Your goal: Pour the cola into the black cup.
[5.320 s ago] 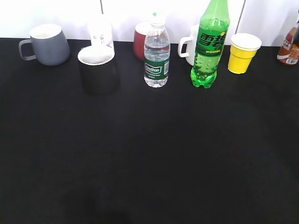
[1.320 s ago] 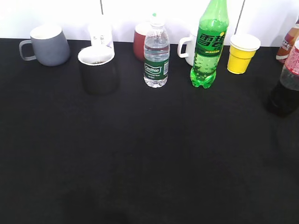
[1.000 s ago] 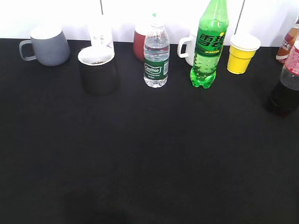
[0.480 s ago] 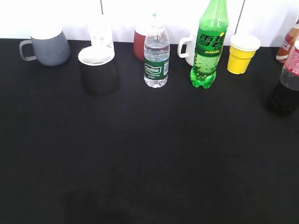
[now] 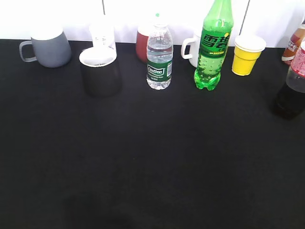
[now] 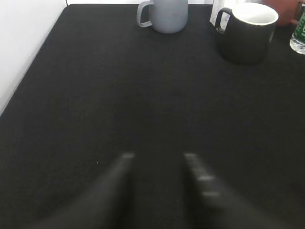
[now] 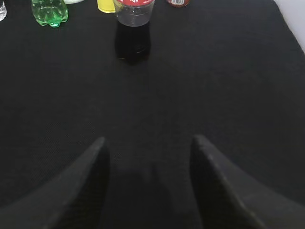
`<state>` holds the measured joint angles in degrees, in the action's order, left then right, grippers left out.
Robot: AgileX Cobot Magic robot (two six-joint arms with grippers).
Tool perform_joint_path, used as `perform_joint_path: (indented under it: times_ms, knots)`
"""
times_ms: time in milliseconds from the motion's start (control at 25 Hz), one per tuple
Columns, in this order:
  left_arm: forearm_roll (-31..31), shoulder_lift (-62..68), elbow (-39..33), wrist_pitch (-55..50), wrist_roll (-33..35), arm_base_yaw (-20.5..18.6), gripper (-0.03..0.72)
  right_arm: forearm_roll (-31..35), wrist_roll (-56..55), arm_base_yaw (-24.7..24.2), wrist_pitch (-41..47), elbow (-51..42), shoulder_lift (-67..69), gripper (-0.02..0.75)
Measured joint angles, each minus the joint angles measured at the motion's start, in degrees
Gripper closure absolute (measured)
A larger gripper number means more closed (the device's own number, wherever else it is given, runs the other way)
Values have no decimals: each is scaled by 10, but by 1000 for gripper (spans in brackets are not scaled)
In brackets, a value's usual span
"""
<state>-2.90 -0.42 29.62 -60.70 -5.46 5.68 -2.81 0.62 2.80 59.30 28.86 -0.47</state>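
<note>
1. On the black worktop (image 5: 152,162) in the exterior view, the black cup (image 5: 99,71) stood upright near the back left, beside a grey mug (image 5: 47,46). A water bottle (image 5: 159,57), a green soda bottle (image 5: 212,45) and a yellow cup (image 5: 247,54) lined the back. The cola bottle (image 5: 292,88) stood at the right edge. No pincer showed.
2. In the left wrist view, the left pincer (image 6: 159,164) hung blurred above bare cloth, its fingers parted, holding nothing. The black cup (image 6: 248,32) sat far ahead, right of the grey mug (image 6: 164,14).
3. In the right wrist view, the right pincer (image 7: 148,150) stood wide and empty; the cola bottle (image 7: 134,33) was well ahead, upright.
</note>
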Motion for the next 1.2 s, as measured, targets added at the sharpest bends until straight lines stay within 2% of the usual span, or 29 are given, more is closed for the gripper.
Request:
perform_joint_path:
  times_ms: [40, 160, 480, 1040, 1200]
  knots:
    - [0, 0, 0, 0, 0, 0, 246, 5, 0, 0, 0, 0, 0, 321]
    - [0, 0, 0, 0, 0, 0, 218, 11, 0, 0, 0, 0, 0, 321]
    - [0, 0, 0, 0, 0, 0, 330, 13, 0, 0, 0, 0, 0, 323]
    - [0, 0, 0, 0, 0, 0, 357, 15, 0, 0, 0, 0, 0, 325]
    - [0, 0, 0, 0, 0, 0, 395, 15, 0, 0, 0, 0, 0, 325]
